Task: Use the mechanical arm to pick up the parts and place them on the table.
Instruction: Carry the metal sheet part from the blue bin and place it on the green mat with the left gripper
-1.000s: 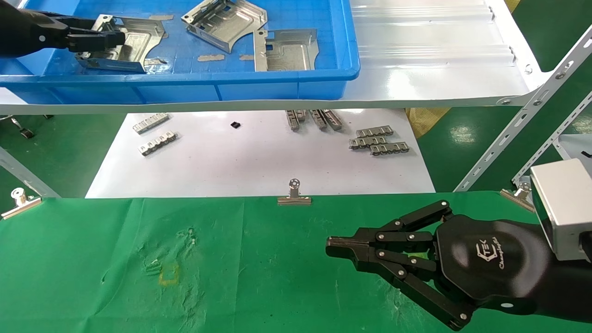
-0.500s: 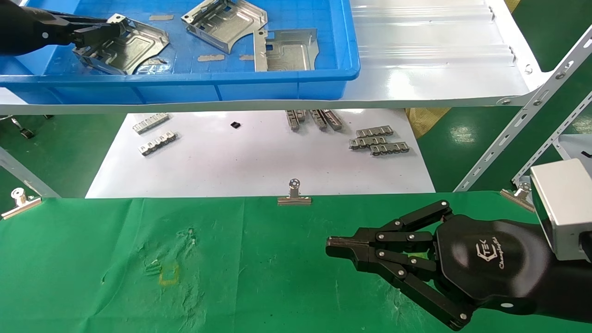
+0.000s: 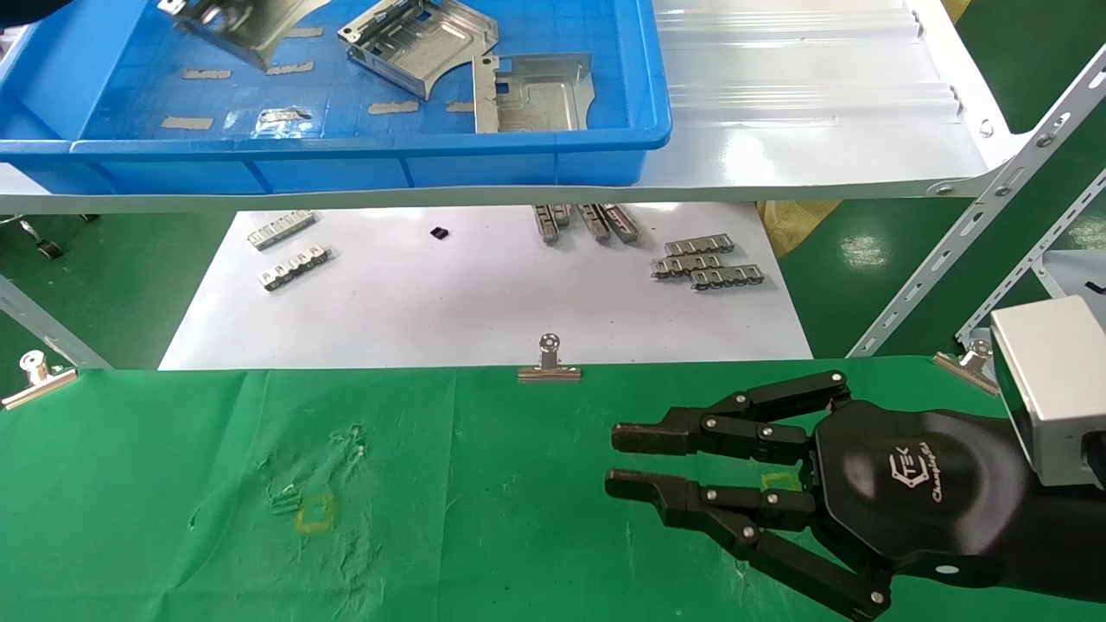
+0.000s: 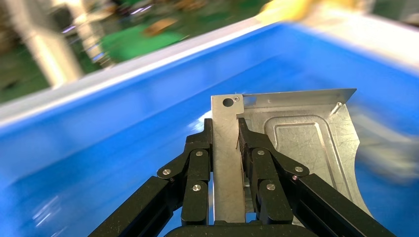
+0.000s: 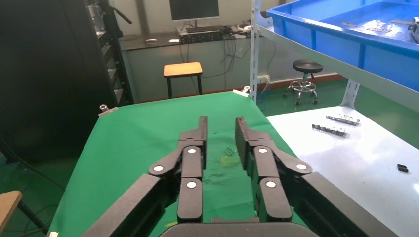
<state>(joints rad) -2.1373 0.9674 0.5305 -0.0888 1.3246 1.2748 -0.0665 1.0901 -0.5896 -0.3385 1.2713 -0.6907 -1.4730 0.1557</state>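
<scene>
My left gripper is shut on the folded edge of a silvery part and holds it lifted above the blue tray. In the head view this part shows at the top left edge; the gripper itself is out of that view. Two more parts lie in the blue tray. My right gripper is open and empty, high over the green table; it also shows in the right wrist view.
The tray stands on a white shelf with slanted metal struts at the right. Below lies a white board with small toothed strips. Binder clips hold the cloth's far edge. A yellow square mark is on the cloth.
My left gripper has lifted the part up and away, out of the head view's top left. My right gripper's fingers have opened from shut.
</scene>
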